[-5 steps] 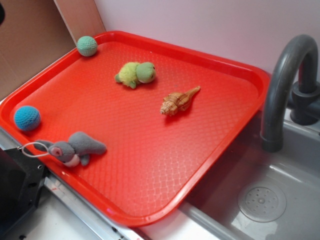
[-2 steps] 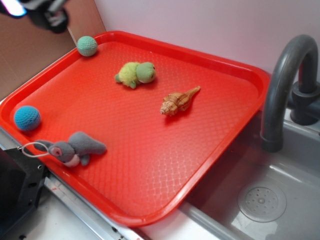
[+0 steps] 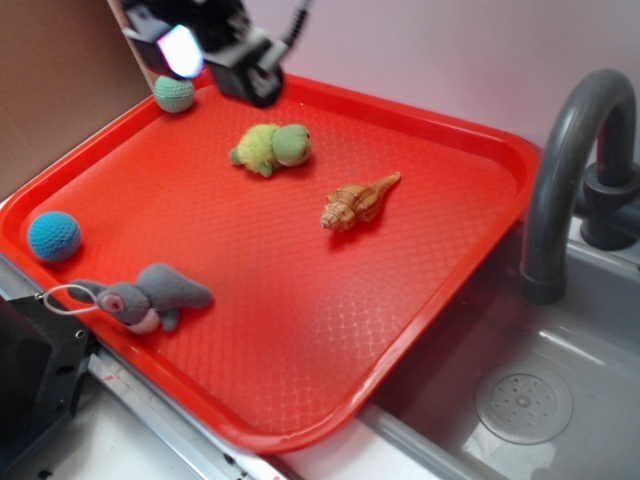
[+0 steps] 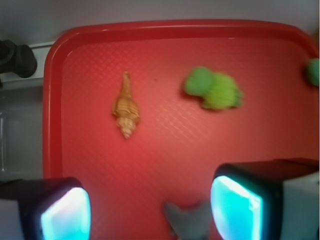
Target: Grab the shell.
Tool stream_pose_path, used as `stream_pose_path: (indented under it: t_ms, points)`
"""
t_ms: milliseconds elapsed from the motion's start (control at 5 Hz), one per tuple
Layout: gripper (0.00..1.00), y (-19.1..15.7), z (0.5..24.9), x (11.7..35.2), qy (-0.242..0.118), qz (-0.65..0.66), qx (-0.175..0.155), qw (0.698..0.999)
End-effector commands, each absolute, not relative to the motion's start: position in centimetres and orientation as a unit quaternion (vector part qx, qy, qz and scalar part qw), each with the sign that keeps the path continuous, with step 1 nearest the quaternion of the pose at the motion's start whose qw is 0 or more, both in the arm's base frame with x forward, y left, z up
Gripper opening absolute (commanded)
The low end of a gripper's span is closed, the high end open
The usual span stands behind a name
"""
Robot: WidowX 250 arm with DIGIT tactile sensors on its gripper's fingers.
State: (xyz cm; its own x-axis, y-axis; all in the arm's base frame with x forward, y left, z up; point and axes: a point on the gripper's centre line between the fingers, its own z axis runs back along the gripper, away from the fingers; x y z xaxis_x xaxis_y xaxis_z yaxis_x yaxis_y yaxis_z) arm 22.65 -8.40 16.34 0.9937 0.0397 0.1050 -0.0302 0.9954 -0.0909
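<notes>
Tool (image 3: 215, 55) up over the far-left corner of the red tray (image 3: 480, 240), fingers (image 4: 235, 207) spread wide, nothing between them. Shell (image 3: 357, 201) lying free mid-tray, just beside the green plush turtle (image 3: 273, 147), well apart from the tool.

A toy kitchen set up as a robot test bench: a grey plastic sink (image 3: 560, 400) with a curved grey faucet (image 3: 570, 170) sits at the right, beside a red serving tray (image 3: 300, 320) against a plain pale wall (image 3: 420, 50).
</notes>
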Motion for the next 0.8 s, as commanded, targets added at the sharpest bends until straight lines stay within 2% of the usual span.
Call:
stream_pose_path:
  t_ms: [0,200,600]
  points:
    - [1.00,-10.2,12.4,27.3,-0.053,-0.037,-0.073,0.995]
    - [1.00,-10.8,10.4,28.1,-0.039,-0.055,-0.063,0.996]
    - [1.00,-11.4,6.9,28.3,-0.002,-0.085,-0.035,0.996]
